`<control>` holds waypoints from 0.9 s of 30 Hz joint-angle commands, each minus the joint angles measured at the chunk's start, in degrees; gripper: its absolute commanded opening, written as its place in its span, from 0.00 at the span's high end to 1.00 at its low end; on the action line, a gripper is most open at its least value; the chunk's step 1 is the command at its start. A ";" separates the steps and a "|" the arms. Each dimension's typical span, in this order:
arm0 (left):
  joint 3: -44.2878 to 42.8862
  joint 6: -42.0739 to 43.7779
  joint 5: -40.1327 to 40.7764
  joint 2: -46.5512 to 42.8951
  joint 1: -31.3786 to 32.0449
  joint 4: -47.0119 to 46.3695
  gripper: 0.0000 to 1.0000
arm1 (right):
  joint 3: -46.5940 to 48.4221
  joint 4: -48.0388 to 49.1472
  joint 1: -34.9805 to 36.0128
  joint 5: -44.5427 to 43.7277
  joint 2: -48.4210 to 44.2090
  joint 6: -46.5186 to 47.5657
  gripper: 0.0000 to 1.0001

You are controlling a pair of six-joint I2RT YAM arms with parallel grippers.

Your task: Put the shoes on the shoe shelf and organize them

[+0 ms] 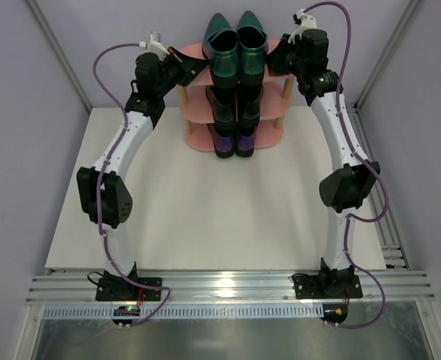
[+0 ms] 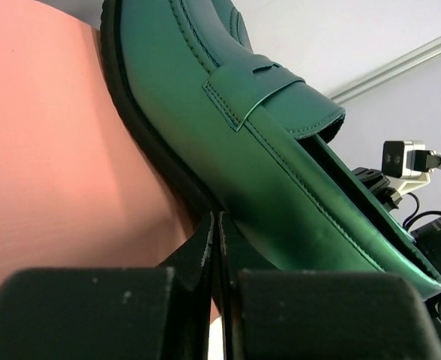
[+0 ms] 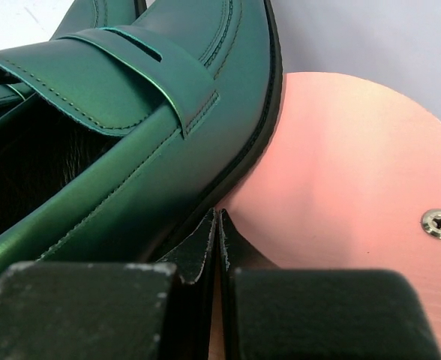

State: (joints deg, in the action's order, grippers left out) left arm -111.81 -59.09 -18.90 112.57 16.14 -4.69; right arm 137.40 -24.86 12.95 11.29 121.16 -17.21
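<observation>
The pink shoe shelf (image 1: pixel 193 52) stands at the back of the table with all three pairs on it. The teal-green shoes (image 1: pixel 235 46) sit on the top board, the black shoes (image 1: pixel 234 105) on the middle one, and the purple shoes (image 1: pixel 232 142) at the bottom. My left gripper (image 1: pixel 201 67) is shut and empty, its tips at the left teal shoe's sole (image 2: pixel 280 150) over the top board (image 2: pixel 48 150). On the other side, my right gripper (image 1: pixel 272 61) is also shut and empty, tips at the right teal shoe's sole edge (image 3: pixel 130 112) above the board (image 3: pixel 355 165).
A screw head (image 3: pixel 439 223) sits in the top board near its right end. Light wooden posts (image 1: pixel 286 91) join the boards. The white tabletop (image 1: pixel 220 217) lies in front of the shelf, walled in by grey panels and metal frame rails (image 1: pixel 228 285).
</observation>
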 commanded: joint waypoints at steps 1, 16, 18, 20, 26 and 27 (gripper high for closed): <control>1.42 1.79 -0.97 -2.45 0.38 0.64 1.00 | 0.94 0.25 3.57 3.57 -0.84 0.25 0.96; -7.72 0.20 -2.20 3.62 -0.67 2.84 1.00 | -8.47 3.07 3.49 -11.03 -10.16 2.36 0.96; -7.64 0.46 -2.20 3.44 -1.20 3.02 1.00 | -8.99 2.98 3.31 -14.97 -10.95 2.36 0.96; -7.37 0.64 -2.64 3.09 -2.86 3.19 1.00 | -11.00 3.06 3.13 -17.95 -12.17 2.10 0.96; 0.53 -0.76 -3.87 -3.84 -9.71 -0.49 0.47 | -28.05 12.79 2.08 -31.75 -24.91 0.95 0.96; 2.02 -0.85 -3.78 -4.98 -11.47 -0.93 0.38 | -29.98 13.95 1.91 -32.72 -26.84 1.30 0.96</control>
State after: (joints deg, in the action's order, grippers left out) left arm -113.56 -59.90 -21.74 112.51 9.26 -4.75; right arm 111.48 -18.59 15.53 -12.99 102.04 -16.21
